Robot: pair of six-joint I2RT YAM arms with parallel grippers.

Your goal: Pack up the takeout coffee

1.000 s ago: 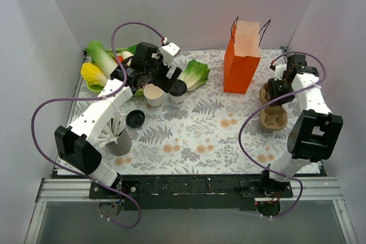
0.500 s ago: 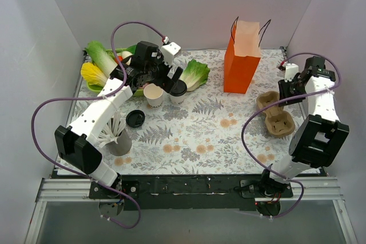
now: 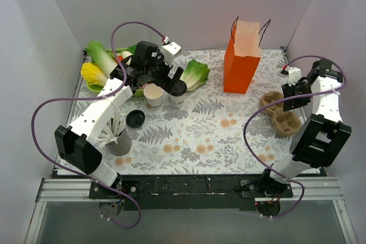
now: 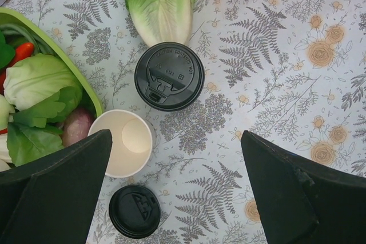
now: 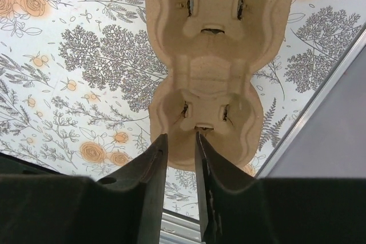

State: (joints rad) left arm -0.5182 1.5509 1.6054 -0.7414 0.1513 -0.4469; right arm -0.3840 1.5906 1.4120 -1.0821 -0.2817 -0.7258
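The cup carrier has swung round since a second ago. It stood roughly end-on to the arms, and now it lies slanted out at 3 o'clock on the desk, with the right arm drawn back toward the wall. The left arm hasn't budged.

In the right wrist view, the right gripper has its fingers nearly together above the carrier, holding nothing. The left gripper is spread wide, hanging over the takeout coffee. That's up around 11 o'clock, standing upright just beside the lidless cup and right below the lettuce leaf. The loose lid sits nearer the arms.

My guess is we're still at the setup step, meaning positioning the carrier and lining up on the cup. Nothing has gone in the orange bag at 1 o'clock yet.

Next the left gripper needs to drop so its fingers straddle the lidded cup only. The bare cup is so close that it could get knocked or grabbed too.
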